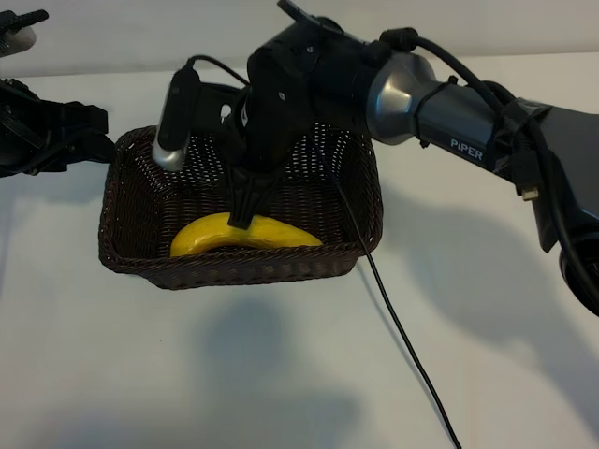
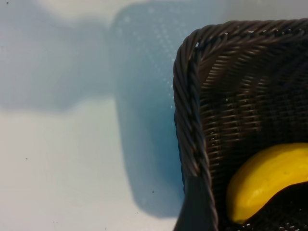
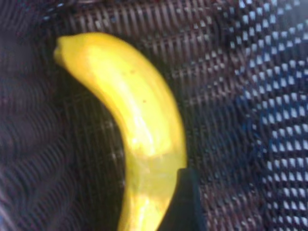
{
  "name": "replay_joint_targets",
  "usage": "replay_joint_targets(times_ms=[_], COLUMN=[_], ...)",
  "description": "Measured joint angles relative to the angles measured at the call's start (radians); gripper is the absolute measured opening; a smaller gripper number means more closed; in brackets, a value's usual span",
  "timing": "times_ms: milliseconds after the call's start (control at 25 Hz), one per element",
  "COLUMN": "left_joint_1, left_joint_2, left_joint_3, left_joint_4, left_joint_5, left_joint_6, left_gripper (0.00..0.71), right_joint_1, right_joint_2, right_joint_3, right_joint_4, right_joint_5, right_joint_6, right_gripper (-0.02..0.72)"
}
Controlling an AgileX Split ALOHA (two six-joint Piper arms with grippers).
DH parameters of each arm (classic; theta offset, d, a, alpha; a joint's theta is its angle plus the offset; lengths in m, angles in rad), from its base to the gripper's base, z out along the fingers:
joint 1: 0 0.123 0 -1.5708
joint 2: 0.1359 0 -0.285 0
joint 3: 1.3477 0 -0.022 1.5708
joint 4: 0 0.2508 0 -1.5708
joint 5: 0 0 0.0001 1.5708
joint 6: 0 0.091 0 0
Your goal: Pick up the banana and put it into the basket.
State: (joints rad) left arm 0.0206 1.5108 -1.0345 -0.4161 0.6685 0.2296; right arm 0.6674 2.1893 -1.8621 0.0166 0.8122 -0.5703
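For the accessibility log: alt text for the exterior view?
A yellow banana lies inside a dark woven basket on a white table. The right gripper reaches down into the basket just above the banana; the left gripper sits beside the basket's edge.

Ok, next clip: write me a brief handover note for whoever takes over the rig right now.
Right gripper: open, low inside the basket, a fingertip right at the banana.
Left gripper: open, idle beside the basket's left rim, holding nothing.
Done: banana lies on the basket floor near the front wall.
Left: lift the right arm clear of the basket.
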Motion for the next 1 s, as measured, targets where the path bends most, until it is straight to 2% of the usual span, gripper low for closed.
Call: replay_joint_targets(times_ms=[280,600,720,840,1000], left_joint_1=[0.000,0.000,0.000,0.000,0.000], left_joint_2=[0.000,0.000,0.000,0.000,0.000], left_joint_3=[0.000,0.000,0.000,0.000,0.000], left_joint_4=[0.000,0.000,0.000,0.000,0.000], left_joint_5=[0.000,-0.002,-0.003,-0.003,-0.003], left_joint_6=[0.001,0.003,0.003,0.003,0.003], left_gripper=[0.588,0.588,0.588,0.588,0.588], right_joint_1=[-0.010,-0.086,-0.090,-0.097,-0.120], right_joint_2=[0.000,-0.011,-0.034,-0.061,-0.087], right_joint_3=[-0.070,-0.133,-0.140,-0.140,-0.142], right_joint_4=[-0.008,-0.017,-0.010,-0.010,-0.017], right_joint_5=[0.061,0.181,0.195,0.205,0.227], right_joint_6=[0.058,0.198,0.231,0.287,0.400], right_gripper=[0.583,0.583,0.583,0.583,0.583])
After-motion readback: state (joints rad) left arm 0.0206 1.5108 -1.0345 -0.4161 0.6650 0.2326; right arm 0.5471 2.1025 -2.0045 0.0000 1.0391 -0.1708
